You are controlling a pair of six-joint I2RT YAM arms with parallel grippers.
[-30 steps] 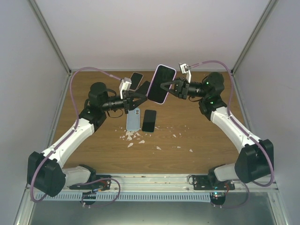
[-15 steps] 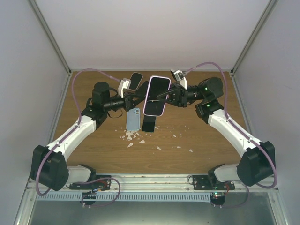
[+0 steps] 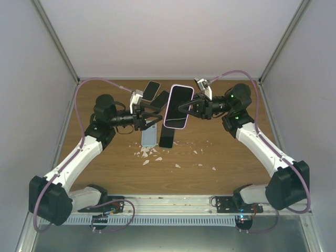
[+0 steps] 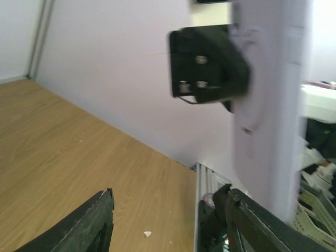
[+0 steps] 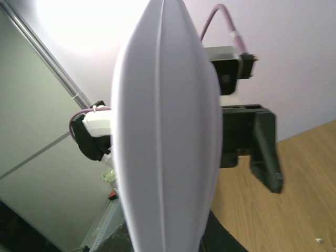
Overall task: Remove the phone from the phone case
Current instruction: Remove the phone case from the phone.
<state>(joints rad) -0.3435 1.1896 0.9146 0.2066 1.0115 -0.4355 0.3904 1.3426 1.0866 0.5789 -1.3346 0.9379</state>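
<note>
Left gripper (image 3: 156, 113) released; right gripper's (image 3: 186, 108) finger shows over phone's screen.

Phone case (image 5: 165, 131) looking smooth, matt, pale lilac, like soft plastic or silicone. Phone screen (image 3: 178, 106) reading as glossy black glass. Table (image 3: 226, 157) showing wood grain, low sheen. Arm shells (image 3: 79, 156) shining as smooth white plastic. Rail (image 3: 173, 202) gleaming as bare metal.

text: none legible | labels: none | brands: none
</note>
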